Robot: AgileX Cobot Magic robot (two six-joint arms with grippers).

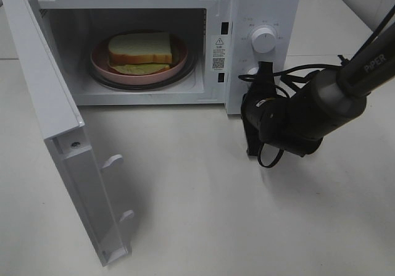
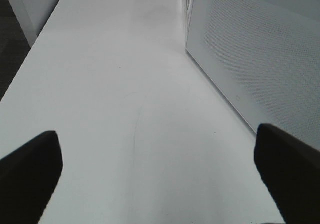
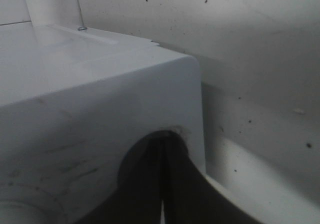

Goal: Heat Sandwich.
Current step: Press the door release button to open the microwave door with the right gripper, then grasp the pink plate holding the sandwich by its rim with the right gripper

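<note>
White tabletop (image 1: 203,214) carries a microwave (image 1: 265,4) whose door (image 1: 55,115) hangs wide on its left hinge, swung toward the front. Inside, a pink plate (image 1: 99,57) holds the sandwich (image 1: 141,49), lying flat with its longer side across the opening. It lies left of the right gripper (image 1: 262,78), whose jaws are pressed together at the control panel by the lower knob (image 1: 249,72). The left gripper (image 2: 160,171), spread and empty, hovers beside a dotted panel, probably the door's outer face, so that arm seems nearer for pushing it closed.
</note>
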